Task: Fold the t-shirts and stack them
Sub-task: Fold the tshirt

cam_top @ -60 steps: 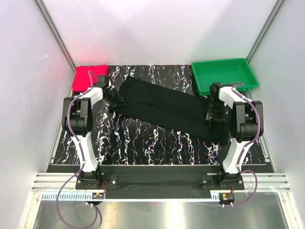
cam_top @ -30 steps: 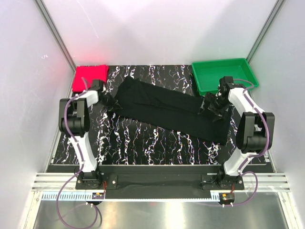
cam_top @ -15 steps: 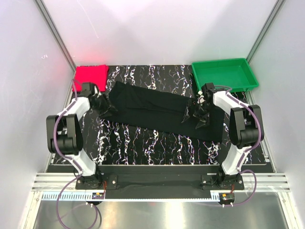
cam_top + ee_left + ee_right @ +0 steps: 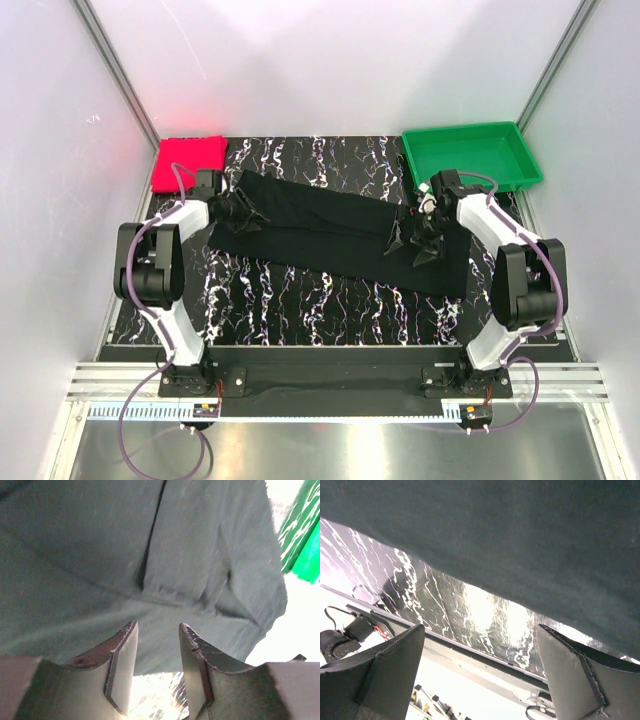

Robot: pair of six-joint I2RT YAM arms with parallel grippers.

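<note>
White-walled cell, black marbled table (image 4: 300, 300). Left gripper (image 4: 245, 212): fingers narrowly apart, nothing between them, at left end of black t-shirt (image 4: 330, 230). Right gripper (image 4: 412, 245): fingers wide apart, above shirt's right end. Black t-shirt folded flat, lengthwise. Red t-shirt (image 4: 188, 163): folded, beyond black t-shirt's left end. Green tray (image 4: 470, 128): beyond its right end.

The top view is bright and sharp, lit softly from above; the red t-shirt (image 4: 188, 163) throws a pink glow on the wall (image 4: 118, 140). Both wrist views are fairly sharp. The black t-shirt (image 4: 100, 545) looks faded grey there. White glare shines off the table (image 4: 485, 611).
</note>
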